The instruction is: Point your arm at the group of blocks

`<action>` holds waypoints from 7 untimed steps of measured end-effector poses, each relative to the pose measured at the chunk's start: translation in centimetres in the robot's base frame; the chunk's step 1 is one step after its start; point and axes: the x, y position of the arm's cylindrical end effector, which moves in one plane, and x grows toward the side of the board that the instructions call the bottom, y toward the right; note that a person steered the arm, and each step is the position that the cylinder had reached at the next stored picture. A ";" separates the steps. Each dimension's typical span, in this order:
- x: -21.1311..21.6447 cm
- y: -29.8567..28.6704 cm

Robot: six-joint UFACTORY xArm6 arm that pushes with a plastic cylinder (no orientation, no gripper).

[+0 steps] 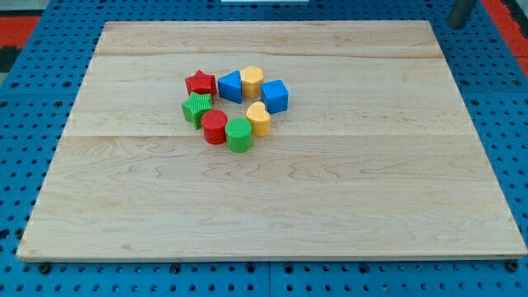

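Nearest you, the green plastic cylinder (239, 134) closes a tight ring: left of it, red cylinder (214, 126), green star (196, 107), red star (200, 82); right, yellow heart (259, 119). You'll find my tip (459, 23) far upper-right of it, touching nothing, likely parked clear before pointing.

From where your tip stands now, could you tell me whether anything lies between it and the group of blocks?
Nothing visible does. My tip sits at the view's top right, off the wooden board; only bare board separates it from the cluster, whose nearest piece is the blue cube.
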 end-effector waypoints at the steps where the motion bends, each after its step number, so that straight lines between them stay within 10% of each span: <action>1: 0.0 0.0; 7: 6.9 1.0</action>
